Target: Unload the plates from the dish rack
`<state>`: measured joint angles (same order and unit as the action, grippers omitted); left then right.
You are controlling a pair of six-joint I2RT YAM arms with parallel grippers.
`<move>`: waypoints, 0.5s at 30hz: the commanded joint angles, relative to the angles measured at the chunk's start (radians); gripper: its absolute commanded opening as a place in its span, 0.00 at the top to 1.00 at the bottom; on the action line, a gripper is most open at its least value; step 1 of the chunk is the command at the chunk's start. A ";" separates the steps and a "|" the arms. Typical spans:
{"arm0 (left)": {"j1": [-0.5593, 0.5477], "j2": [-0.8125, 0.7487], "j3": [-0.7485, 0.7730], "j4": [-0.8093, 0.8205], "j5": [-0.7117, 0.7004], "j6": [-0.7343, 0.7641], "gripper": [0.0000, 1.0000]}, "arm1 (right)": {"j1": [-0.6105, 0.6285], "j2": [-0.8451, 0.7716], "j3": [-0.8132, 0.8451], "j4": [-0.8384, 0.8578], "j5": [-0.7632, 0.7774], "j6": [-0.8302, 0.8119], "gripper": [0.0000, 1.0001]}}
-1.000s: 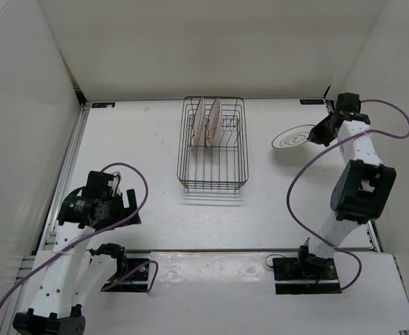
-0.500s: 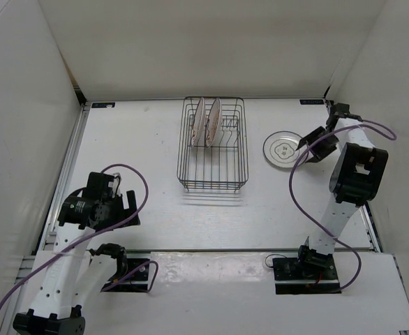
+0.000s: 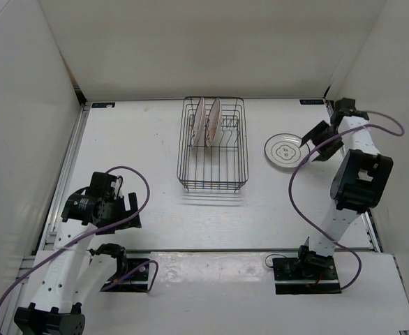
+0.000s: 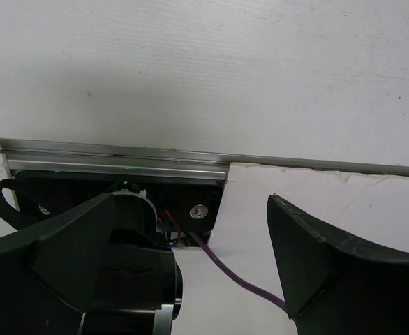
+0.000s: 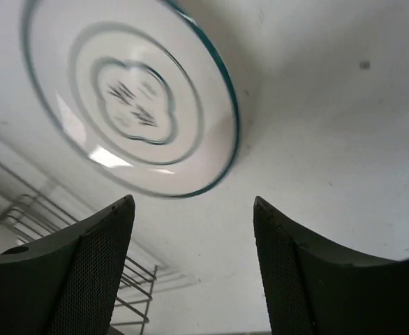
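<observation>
White table (image 3: 142,153) boxed in by white walls (image 3: 204,49)

The table is a plain white sheet, with wall panels rising at 9, 12 and 3 o'clock. A metal rail (image 3: 70,167) runs down its 9 o'clock edge. A second rail (image 3: 211,250) crosses the 6 o'clock edge, with a white board (image 3: 218,279) just beyond it. Two small dark labels (image 3: 102,105) sit on the far edge, one at 11 o'clock, the other label (image 3: 312,102) at 1 o'clock.

The white table (image 3: 135,153) carries a dark wire dish rack (image 3: 212,187) near the middle of its far edge. A white plate (image 3: 284,149) with grey lines lies flat toward the far right corner, apart from the rack.
</observation>
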<state>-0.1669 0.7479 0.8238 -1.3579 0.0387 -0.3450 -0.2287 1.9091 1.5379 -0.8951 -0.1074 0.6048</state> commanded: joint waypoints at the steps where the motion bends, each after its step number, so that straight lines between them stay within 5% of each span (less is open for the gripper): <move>1: -0.003 0.004 0.000 -0.061 0.020 -0.003 0.00 | 0.000 -0.071 0.140 0.016 0.057 -0.043 0.28; 10: -0.003 -0.008 0.018 -0.052 0.036 0.012 0.00 | 0.048 -0.166 0.404 0.013 0.305 -0.171 0.28; 15: -0.003 0.018 0.104 -0.050 -0.003 0.052 0.00 | 0.094 -0.297 0.300 -0.036 0.448 -0.257 0.28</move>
<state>-0.1673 0.7570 0.8501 -1.3655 0.0521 -0.3275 -0.1555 1.7031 1.8812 -0.8711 0.2001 0.4187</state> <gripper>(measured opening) 1.000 0.716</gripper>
